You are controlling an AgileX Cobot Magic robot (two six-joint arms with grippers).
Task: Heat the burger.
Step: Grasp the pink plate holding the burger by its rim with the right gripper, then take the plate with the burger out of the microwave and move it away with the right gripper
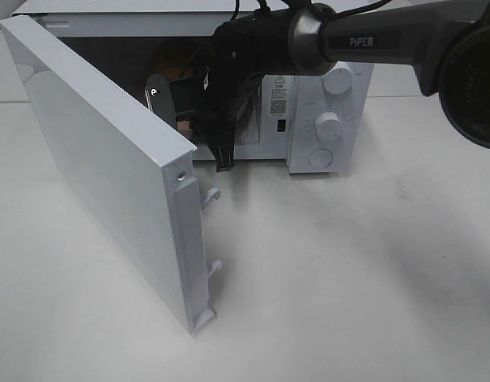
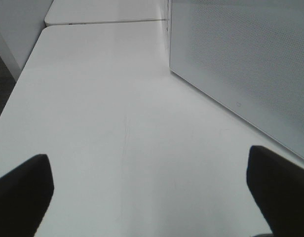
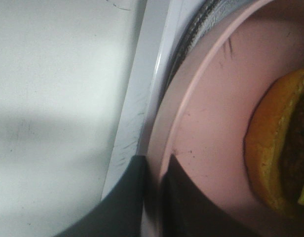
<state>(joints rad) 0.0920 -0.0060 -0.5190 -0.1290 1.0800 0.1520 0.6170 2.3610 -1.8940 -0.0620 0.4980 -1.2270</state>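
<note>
now the right gripper [image 3: 153,197] is clenched on the rim of the pink plate [image 3: 211,108], at the mouth of the white microwave [image 1: 324,119] whose door [image 1: 102,167] stands wide open. on this plate sits the burger [image 3: 283,153], just inside the oven. meanwhile the left gripper [image 2: 149,192] hangs released above the white table [image 2: 107,98], beside the door.

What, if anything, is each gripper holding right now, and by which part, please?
The right gripper is pinching the rim of the pink plate that carries the burger. The left gripper is open over the table, holding nothing.
</note>
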